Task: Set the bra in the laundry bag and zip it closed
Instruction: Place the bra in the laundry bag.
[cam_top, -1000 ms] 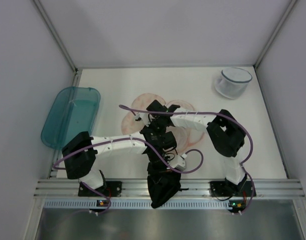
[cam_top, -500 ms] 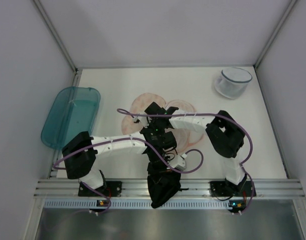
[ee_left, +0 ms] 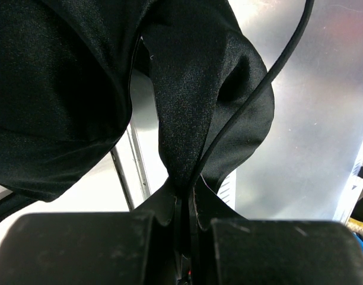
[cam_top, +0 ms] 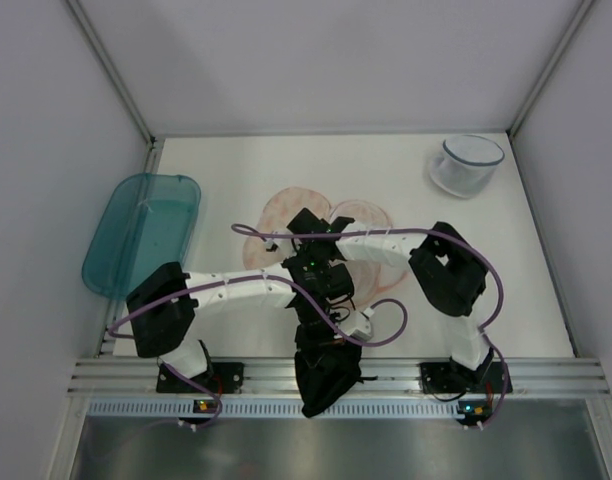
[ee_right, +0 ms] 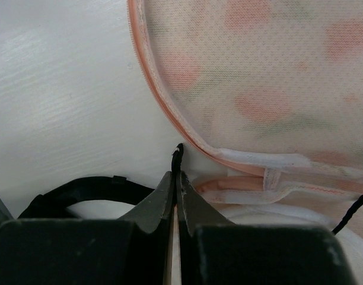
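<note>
Over the counter [cam_top: 486, 290], the bra [ee_left: 187, 119] is kept clamped by left gripper [ee_left: 182, 205] and right gripper [ee_right: 175, 178], held in place, the laundry bag [ee_right: 258, 71] left unfilled.

table [cam_top: 386, 170] — white | laundry bag [cam_top: 278, 208] flat, centre | tub [cam_top: 464, 170] far-right corner | teal bin [cam_top: 141, 235] left edge

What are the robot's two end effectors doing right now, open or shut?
Left end effector: closed, holding the bra.
Right end effector: closed, pinching a thin black strap, seemingly the bra's.
</note>
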Controlling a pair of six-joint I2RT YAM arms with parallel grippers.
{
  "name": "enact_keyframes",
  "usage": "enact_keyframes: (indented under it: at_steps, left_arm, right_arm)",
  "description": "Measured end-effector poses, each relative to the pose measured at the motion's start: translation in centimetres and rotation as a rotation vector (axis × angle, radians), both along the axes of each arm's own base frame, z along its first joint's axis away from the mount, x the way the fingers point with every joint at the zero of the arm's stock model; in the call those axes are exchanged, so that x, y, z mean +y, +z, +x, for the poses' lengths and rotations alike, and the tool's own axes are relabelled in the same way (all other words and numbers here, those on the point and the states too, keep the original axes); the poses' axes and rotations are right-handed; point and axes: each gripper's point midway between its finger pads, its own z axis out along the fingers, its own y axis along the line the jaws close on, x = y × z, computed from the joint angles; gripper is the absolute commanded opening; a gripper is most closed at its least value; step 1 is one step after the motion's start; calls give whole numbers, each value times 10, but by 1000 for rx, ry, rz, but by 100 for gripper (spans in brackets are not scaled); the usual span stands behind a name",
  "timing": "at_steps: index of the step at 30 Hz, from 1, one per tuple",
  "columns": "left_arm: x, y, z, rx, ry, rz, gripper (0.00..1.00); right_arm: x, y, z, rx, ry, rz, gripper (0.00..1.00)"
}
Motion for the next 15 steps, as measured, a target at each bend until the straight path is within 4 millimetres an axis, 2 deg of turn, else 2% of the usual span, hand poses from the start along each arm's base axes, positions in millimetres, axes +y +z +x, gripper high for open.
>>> enact_keyframes:
  at_steps: [4, 6, 11, 15]
  left_arm:
    - [-1, 5, 0, -4, 10, -12, 0]
    - [-1, 12, 0, -12, 16, -34, 0]
    - [-7, 30, 2, -39, 18, -98, 0]
    - [-18, 43, 9, -73, 19, -139, 0]
  right_arm:
    - [-1, 9, -7, 32, -6, 12, 0]
    - [-1, 27, -9, 30, -14, 43, 0]
    - [0, 101, 1, -53, -36, 200, 0]
    - [-7, 149, 28, -117, -94, 299, 0]
